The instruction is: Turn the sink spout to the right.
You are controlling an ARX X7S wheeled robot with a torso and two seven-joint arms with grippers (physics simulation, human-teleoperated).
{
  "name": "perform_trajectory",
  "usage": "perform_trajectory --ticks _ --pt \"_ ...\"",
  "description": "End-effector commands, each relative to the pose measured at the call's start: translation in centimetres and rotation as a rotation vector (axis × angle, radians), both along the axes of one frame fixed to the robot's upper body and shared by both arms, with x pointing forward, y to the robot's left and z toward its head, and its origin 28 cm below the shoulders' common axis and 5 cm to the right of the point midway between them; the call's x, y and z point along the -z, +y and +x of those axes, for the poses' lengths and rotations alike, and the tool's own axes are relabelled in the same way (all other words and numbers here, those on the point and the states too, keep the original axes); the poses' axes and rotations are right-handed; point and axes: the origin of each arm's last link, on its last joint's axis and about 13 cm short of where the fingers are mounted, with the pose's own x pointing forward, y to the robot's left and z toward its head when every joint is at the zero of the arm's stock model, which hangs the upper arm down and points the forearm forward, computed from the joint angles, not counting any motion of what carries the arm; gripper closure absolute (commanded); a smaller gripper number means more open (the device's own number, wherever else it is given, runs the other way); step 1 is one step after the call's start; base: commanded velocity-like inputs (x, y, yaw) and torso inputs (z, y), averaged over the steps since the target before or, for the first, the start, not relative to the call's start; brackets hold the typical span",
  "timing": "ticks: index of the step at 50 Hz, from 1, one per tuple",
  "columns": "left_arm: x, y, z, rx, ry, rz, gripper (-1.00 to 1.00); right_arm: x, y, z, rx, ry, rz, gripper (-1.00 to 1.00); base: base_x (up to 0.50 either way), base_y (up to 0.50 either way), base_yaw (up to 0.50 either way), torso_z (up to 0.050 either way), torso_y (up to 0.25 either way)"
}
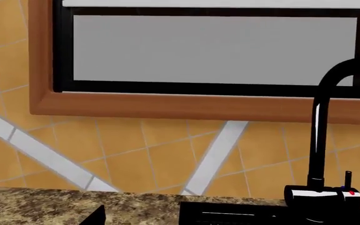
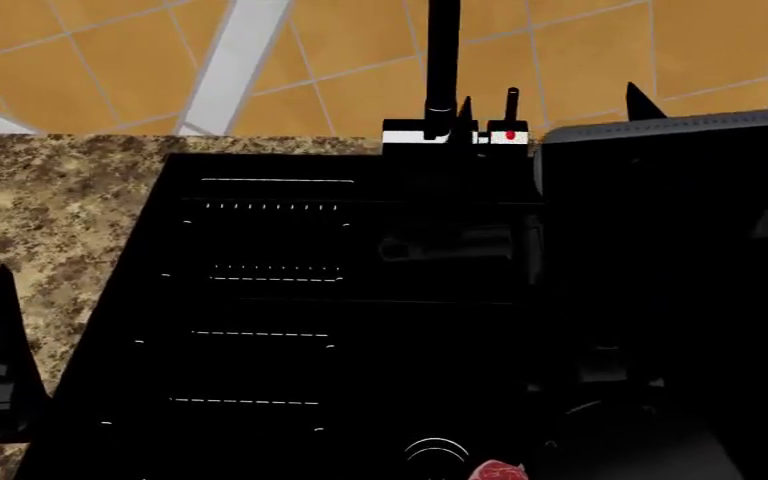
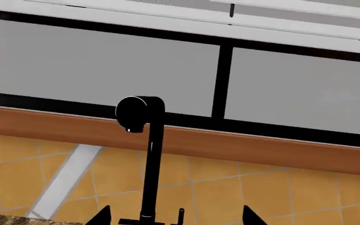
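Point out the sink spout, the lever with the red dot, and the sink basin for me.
sink spout (image 3: 152, 164), right wrist view, on the upright pipe.
lever with the red dot (image 2: 511, 105), head view, on its thin stem.
sink (image 2: 277, 300), head view, on the basin floor among the ridge lines.
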Motion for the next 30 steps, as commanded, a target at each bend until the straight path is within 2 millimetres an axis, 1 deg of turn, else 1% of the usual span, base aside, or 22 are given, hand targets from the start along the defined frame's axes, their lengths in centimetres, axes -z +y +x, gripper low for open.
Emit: perform_trajectory --ticks 1,8,10,13,30 --pt "0.1 -0.2 0.2 0.007 0.004 -0.001 -1.0 -0.9 1.2 -0.2 -0.071 -0.007 0.003 -1.0 0.0 0.0 0.0 0.0 0.0" --pt "0.1 -0.1 0.1 0.002 0.001 0.012 -1.0 -1.3 2.1 -0.3 -0.105 -0.016 0.003 -1.0 0.0 0.0 0.0 0.0 0.0" --pt "0.1 -0.1 0.1 0.002 0.0 0.009 -1.0 -1.2 2.1 -0.1 -0.066 -0.03 -0.064 -1.0 0.0 0.0 0.0 0.0 0.0" --pt "0.1 -0.2 0.1 0.005 0.001 0.005 -1.0 -1.8 2.4 -0.3 -0.101 -0.029 -0.021 -1.0 0.0 0.0 0.0 0.0 0.0" --pt "0.1 -0.2 0.1 0.005 0.001 0.005 -1.0 -1.8 2.4 -0.3 -0.101 -0.029 -0.021 -1.0 0.0 0.0 0.0 0.0 0.0"
